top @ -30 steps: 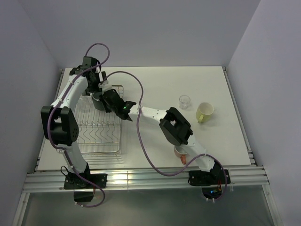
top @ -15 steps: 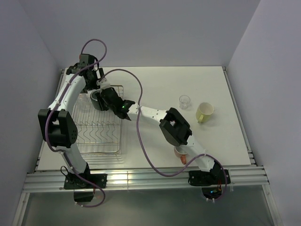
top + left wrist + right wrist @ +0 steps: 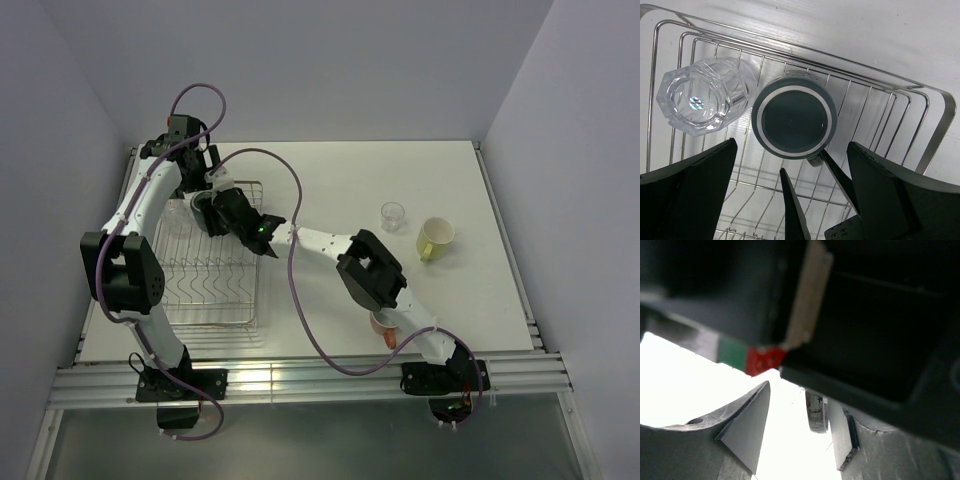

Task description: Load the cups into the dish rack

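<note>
Two cups stand mouth-down at the far end of the dish rack (image 3: 920,90): a clear glass (image 3: 702,95) in the upper left of the left wrist view and, just beside it at centre, a dark mug (image 3: 794,120). The left tool (image 3: 792,145) hangs over the pair with its fingers spread wide and nothing between them. The right tool (image 3: 216,200), stretched across from the lower right of the overhead view, has its thin fingers parted at the mug's lower edge. A small loop that looks like the handle sits between them without being pinched. Three more cups wait on the white desk (image 3: 330,180): a second glass (image 3: 393,215) and a yellow-green cup (image 3: 435,238) right of centre, and an orange mug (image 3: 383,327) half hidden beneath the right arm. All should be light and rigid. The second glass is likely slick and breakable, best taken across its wall near the rim with a gentle squeeze. The mugs offer a surer hold by pinching one wall at the rim, or the handle.
</note>
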